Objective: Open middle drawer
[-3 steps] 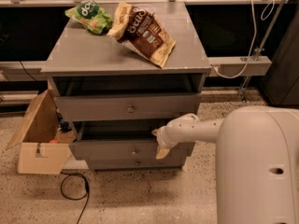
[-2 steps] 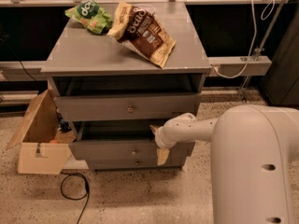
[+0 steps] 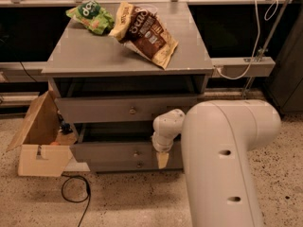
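Note:
The middle drawer point(image 3: 113, 151) is a grey flat front with a small round knob point(image 3: 136, 153), low in the grey cabinet point(image 3: 94, 56). It sits between the taller top drawer point(image 3: 104, 110) and the short bottom drawer point(image 3: 118, 165). A dark gap shows above it. My gripper point(image 3: 162, 159), on a white wrist, hangs in front of the right part of the middle drawer, a little right of its knob, with its yellowish tip pointing down. My big white arm point(image 3: 227, 164) hides the cabinet's lower right corner.
Two snack bags lie on the cabinet top: a green one point(image 3: 91, 16) and a brown one point(image 3: 149, 32). An open cardboard box point(image 3: 40, 141) stands on the floor at the left. A black cable point(image 3: 75, 190) loops on the speckled floor.
My arm has swung a little left and fills more of the view. The gripper has shifted slightly left and down along the middle drawer's front. The drawers look unmoved.

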Available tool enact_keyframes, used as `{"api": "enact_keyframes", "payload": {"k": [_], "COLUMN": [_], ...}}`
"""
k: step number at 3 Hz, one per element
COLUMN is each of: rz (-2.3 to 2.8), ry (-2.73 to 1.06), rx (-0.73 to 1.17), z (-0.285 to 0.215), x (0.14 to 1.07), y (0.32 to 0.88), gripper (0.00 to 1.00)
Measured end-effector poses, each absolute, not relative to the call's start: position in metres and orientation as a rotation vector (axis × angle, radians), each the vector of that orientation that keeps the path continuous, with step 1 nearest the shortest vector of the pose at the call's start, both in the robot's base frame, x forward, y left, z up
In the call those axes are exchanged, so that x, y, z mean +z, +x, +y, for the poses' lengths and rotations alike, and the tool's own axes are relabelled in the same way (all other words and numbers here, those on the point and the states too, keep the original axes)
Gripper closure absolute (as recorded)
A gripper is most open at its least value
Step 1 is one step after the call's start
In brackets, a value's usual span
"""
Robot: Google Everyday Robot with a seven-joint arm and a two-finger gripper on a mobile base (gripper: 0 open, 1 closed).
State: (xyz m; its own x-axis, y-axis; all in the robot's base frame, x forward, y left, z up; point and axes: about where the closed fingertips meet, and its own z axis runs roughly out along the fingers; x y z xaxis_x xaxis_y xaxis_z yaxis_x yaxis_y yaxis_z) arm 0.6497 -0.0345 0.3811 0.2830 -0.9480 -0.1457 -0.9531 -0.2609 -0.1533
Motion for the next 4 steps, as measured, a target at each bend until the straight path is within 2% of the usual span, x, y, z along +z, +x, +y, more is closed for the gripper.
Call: {"api": "enact_keyframes", "payload": {"k": [1,3,4], "rz": [1.841,1.976,2.018], "ry": [-2.474,-2.515,-2.421], "rx": [0.014,-0.022,0.043], "z": [-0.049,-0.073,-0.084], "x": [0.384,0.406,0.406], "y": [0.634,0.599,0.578], "gripper": [0.42,0.88,1.00]}}
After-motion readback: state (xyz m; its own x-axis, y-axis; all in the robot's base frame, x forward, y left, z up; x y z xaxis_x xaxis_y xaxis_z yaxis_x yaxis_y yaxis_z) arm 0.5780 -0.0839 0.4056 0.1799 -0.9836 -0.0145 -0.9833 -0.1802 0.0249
